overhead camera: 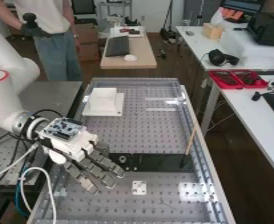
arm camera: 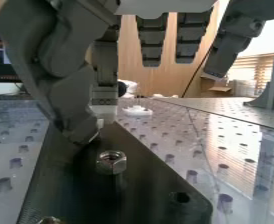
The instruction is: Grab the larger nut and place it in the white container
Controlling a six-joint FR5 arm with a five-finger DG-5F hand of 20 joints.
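High view: robot hand (overhead camera: 77, 146) nearly closed. Wrist: nut (arm camera: 112, 162) on blk plate (arm camera: 147, 187); metal pc (arm camera: 50, 220) mostly cut off.

**Cut edges and covered corners around the black plate**

In the high view, the robot hand (overhead camera: 71, 140) covers one end of the black plate (overhead camera: 162, 162), and the small round shapes (overhead camera: 123, 159) beside its fingers are too small to tell apart. The inside of the white container (overhead camera: 104, 98) cannot be made out. The bottom edge cuts off the near end of the table (overhead camera: 131, 212); the left edge crops the arm (overhead camera: 6, 97).

In the wrist view, the bottom edge slices through one metal piece (arm camera: 50, 220) and the black plate. The top edge crops the robot hand. The white object (arm camera: 137, 111) beyond is too blurred to identify.
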